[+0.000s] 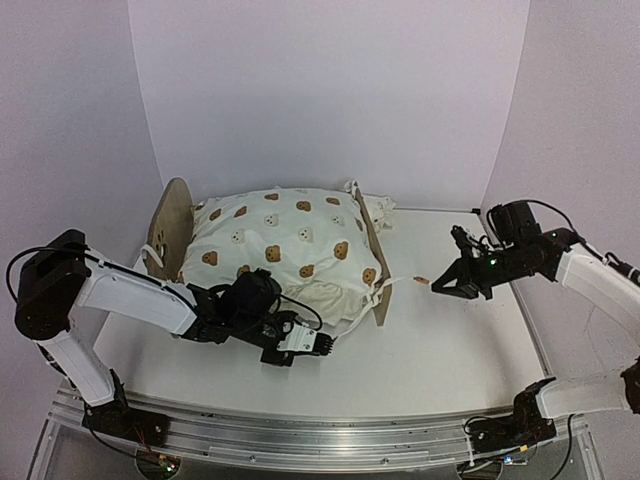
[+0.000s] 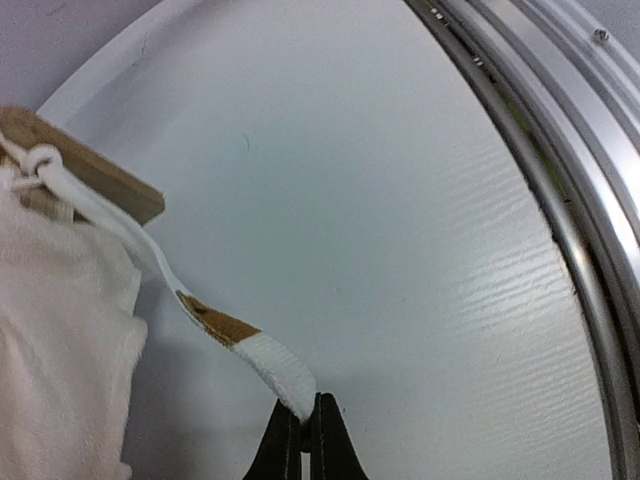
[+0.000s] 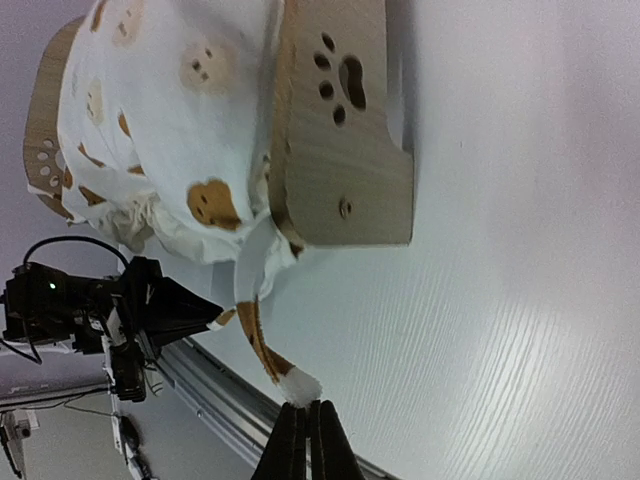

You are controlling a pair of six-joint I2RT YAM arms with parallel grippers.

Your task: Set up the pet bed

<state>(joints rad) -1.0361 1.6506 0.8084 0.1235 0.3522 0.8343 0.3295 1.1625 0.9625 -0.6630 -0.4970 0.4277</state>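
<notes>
Bed (image 1: 280, 250) sits mid-table (image 1: 450, 350), its long axis running left to right, with the duvet (image 1: 290, 235) heaped on top. The left gripper (image 2: 308, 400) has its fingers pinched on the front tie (image 2: 215, 322). The right gripper (image 3: 308, 405) is pinched on the tip of the side tie (image 3: 262, 350), just off the right end board (image 1: 375, 262).

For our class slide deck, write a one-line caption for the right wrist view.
Right tool pinching a tie string trailing from the pet bed by its paw-print end board.

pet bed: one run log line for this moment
left gripper shut on tie string | right gripper shut on second tie string | duvet on bed frame
</notes>
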